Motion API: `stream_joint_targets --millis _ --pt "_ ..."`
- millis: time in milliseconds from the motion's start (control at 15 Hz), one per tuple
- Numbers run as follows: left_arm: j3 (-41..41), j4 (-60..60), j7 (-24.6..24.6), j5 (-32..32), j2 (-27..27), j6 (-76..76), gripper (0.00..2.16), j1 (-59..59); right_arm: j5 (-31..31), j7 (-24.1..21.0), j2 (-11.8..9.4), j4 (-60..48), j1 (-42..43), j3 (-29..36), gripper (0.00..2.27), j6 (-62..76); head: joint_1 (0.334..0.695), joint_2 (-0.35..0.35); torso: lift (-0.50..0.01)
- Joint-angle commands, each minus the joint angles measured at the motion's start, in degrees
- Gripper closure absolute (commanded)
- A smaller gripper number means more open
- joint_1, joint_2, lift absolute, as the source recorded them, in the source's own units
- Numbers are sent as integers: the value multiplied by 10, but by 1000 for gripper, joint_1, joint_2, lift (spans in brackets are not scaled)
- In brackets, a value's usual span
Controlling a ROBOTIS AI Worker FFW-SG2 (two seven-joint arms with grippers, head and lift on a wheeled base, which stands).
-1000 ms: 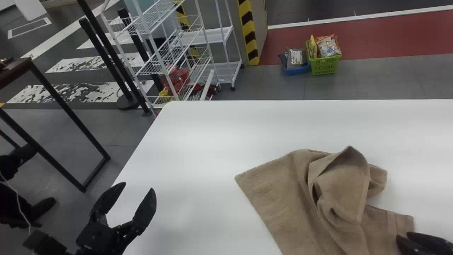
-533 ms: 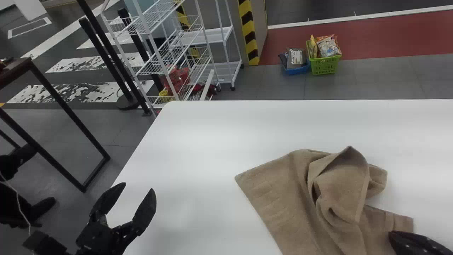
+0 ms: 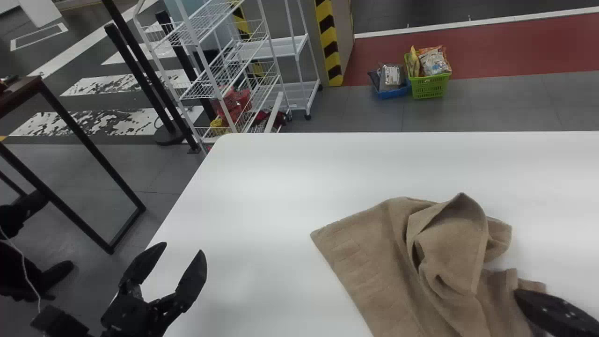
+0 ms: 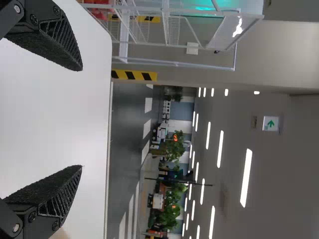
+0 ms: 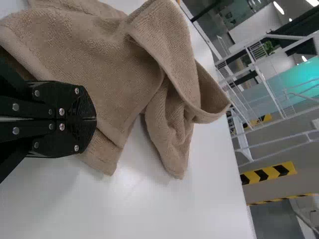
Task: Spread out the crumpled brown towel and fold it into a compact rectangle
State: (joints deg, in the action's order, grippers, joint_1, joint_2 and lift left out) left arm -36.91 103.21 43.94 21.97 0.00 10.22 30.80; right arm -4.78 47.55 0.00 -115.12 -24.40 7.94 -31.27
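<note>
The brown towel (image 3: 365, 262) is lying partly crumpled on the white bench (image 3: 262, 187), toward the robot's right. Its left portion is spreading nearly flat, reaching a corner on the left side, while its middle is forming a raised, overlapping fold with a peak toward the far bench edge. The right tool (image 3: 520, 297) is occupying the towel's right end; its black fingers are pressing together and clamping the cloth, which is bunching up beside the fingertips. In the right wrist view, a towel corner is resting on the bench just beside the right tool (image 5: 94, 119). The left tool (image 3: 181, 246) is hovering over the left side of the bench, well apart from the towel, its two fingers standing wide apart with nothing between them. Beyond the bench, a green basket (image 3: 429, 87) is standing on the floor beside a blue basket (image 3: 393, 93).
</note>
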Motion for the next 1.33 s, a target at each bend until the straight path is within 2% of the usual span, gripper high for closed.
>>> stream_joint_targets --millis 0,333,733,800,933,1067,1200,1267 --pt "-2 1 1 1 -1 0 124 0 -33 0 1 4 -2 4 1197 46 695 350 -127" --pt "-4 0 2 2 -1 0 124 1 -64 1 1 13 -3 12 1197 90 695 350 -127" --pt "-4 0 2 2 -1 0 124 1 -3 4 1 33 20 3 1183 2 695 350 -127" --pt "-4 0 2 2 -1 0 124 1 6 4 1 36 24 1 1069 -19 695 350 -127" --pt "-4 0 2 2 -1 0 124 1 14 4 1 43 27 -3 1035 -24 695 350 -127" --pt "-4 0 2 2 -1 0 124 1 14 4 1 44 28 -4 886 -24 695 350 -127" --pt "-4 0 2 2 -1 0 124 1 14 4 1 46 28 -3 886 -24 695 350 -127" --pt "-4 0 2 2 -1 0 124 1 13 4 1 46 28 -3 755 -24 695 350 -127"
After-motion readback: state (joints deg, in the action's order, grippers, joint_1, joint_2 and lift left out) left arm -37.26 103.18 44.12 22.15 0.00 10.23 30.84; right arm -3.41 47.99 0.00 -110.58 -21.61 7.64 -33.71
